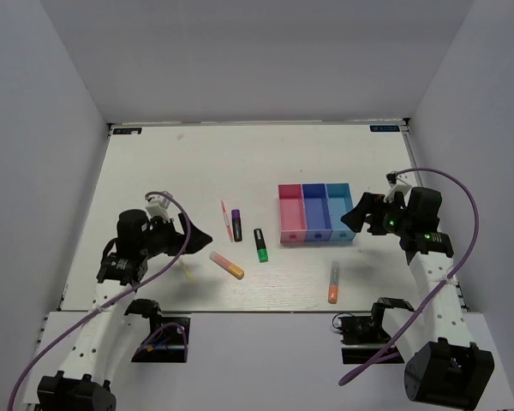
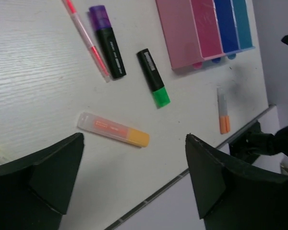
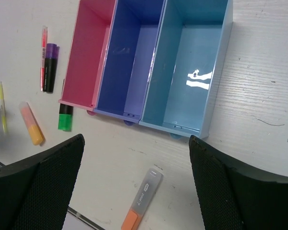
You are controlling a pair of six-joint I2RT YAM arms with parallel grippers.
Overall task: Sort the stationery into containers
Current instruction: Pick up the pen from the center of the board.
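Note:
Three joined containers stand empty right of centre: pink (image 1: 291,214), dark blue (image 1: 315,212), light blue (image 1: 340,212). The stationery lies loose on the table: a thin pink pen (image 1: 227,220), a purple-capped black marker (image 1: 236,224), a green-capped black marker (image 1: 260,244), an orange-pink marker (image 1: 227,265), a grey-orange marker (image 1: 334,282) and a thin yellow pen (image 1: 187,270). My left gripper (image 2: 135,136) hangs open and empty above the orange-pink marker (image 2: 113,129). Open and empty too, my right gripper (image 3: 136,137) hovers just right of the light blue bin (image 3: 192,62), above the grey-orange marker (image 3: 143,200).
The table's near edge (image 1: 257,310) runs just below the grey-orange marker. White walls close in the table on the left, back and right. A purple cable (image 1: 463,197) loops off the right arm, and both arm bases sit at the near edge.

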